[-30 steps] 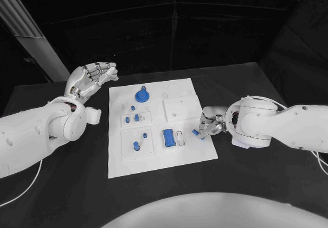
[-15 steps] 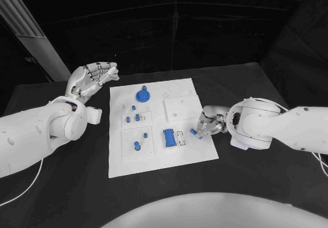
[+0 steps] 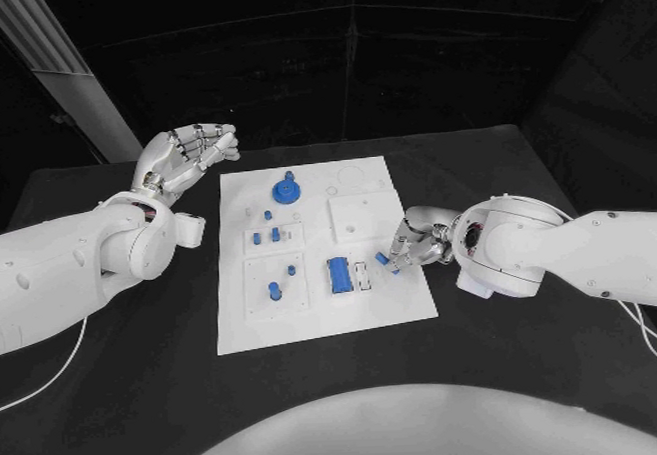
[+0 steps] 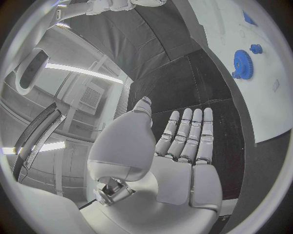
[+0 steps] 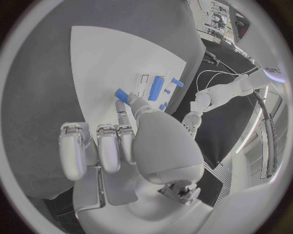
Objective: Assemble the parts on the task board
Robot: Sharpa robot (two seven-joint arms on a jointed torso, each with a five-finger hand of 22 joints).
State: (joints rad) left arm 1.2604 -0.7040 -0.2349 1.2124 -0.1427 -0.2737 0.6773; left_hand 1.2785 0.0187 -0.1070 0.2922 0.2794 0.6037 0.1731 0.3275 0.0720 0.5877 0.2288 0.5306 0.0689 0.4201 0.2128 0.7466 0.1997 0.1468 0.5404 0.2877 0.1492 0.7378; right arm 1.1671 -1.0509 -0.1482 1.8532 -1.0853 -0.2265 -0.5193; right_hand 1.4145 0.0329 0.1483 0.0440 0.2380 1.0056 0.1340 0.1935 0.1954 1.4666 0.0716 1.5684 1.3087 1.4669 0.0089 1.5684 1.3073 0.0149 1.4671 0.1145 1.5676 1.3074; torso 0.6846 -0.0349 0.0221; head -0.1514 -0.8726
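The right robot hand (image 3: 411,247) pinches a small blue part (image 3: 384,259) over the task board (image 3: 375,316), right of centre. The left robot hand (image 3: 186,152), upper left, is empty, fingers apart. Several parts appear seated; this one remains.

My arms are clad in smooth white shells with rounded, bulbous joint housings. My left hand (image 3: 182,153) and right hand (image 3: 416,242) are silver, with segmented fingers, dark joint seams and pale pads. A thin white cable (image 3: 45,372) trails from my left arm; another (image 3: 642,327) hangs below my right.
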